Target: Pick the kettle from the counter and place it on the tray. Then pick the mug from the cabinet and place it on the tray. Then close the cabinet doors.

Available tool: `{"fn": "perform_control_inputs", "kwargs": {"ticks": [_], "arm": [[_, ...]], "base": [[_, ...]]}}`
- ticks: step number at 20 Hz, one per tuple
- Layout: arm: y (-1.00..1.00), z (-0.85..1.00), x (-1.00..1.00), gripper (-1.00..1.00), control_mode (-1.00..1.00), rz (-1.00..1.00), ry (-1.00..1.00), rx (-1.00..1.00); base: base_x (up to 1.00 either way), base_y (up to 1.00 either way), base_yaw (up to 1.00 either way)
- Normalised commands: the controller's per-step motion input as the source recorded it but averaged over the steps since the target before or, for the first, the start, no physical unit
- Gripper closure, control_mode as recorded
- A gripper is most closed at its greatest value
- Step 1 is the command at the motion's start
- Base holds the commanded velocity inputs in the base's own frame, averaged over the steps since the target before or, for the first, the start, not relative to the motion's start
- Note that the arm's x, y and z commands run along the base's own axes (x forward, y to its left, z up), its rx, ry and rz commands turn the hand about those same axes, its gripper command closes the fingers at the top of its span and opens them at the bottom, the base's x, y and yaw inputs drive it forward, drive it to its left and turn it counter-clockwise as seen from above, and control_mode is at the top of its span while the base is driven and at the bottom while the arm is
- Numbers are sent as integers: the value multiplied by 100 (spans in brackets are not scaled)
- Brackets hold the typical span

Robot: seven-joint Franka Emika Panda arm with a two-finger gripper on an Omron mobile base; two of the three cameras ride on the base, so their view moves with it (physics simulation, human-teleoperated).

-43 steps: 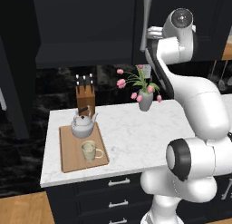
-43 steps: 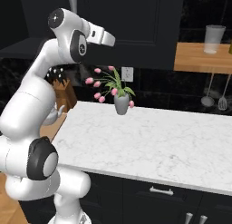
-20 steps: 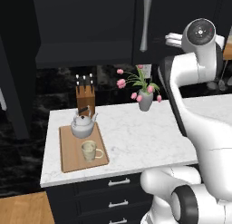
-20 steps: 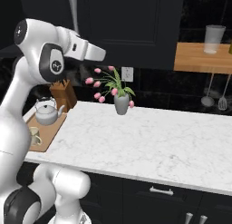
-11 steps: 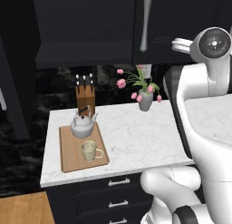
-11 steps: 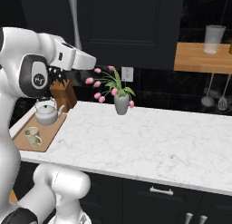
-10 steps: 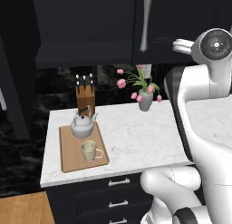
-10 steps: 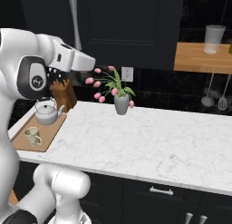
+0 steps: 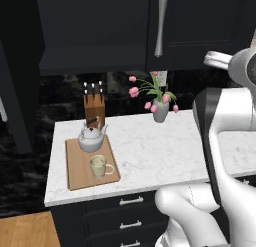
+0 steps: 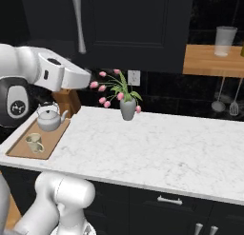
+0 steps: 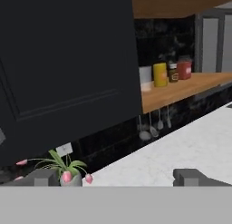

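The silver kettle (image 9: pixel 91 139) (image 10: pixel 49 118) and the cream mug (image 9: pixel 100 166) (image 10: pixel 34 141) both stand on the wooden tray (image 9: pixel 76 176) (image 10: pixel 18 151) at the left end of the white counter (image 9: pixel 150 146) (image 10: pixel 157 148). My gripper (image 11: pixel 118 177) is open with nothing between its fingertips (image 11: pixel 44 177). It hangs high over the counter and faces the black right cabinet door (image 11: pixel 68 69) (image 9: pixel 200 26), which is shut, with its bar handle (image 9: pixel 160 26) (image 10: pixel 78 24) upright. A dark panel (image 9: pixel 20 76) at the far left looks like the left door swung open.
A grey vase of pink flowers (image 9: pixel 160 111) (image 10: pixel 127 108) (image 11: pixel 68 175) stands at the back of the counter. A knife block (image 9: pixel 94 108) sits behind the tray. A wooden shelf (image 10: pixel 212 63) (image 11: pixel 181 89) with jars and hanging utensils is on the right wall.
The arm has drawn back from the cabinet handle toward the cameras and swung the hand to the right. Kettle, mug and tray have not moved.
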Motion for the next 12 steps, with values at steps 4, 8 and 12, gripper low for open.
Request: {"fn": "perform_control_inputs", "kwargs": {"ticks": [4, 8, 12], "arm": [[0, 9, -62, -100, -100, 0, -9, 0], [15, 5, -52, -100, -100, 0, -4, 0], [30, 7, -44, -100, -100, 11, 0, -2]], "base": [[0, 0, 0], [0, 0, 0], [0, 0, 0]]}}
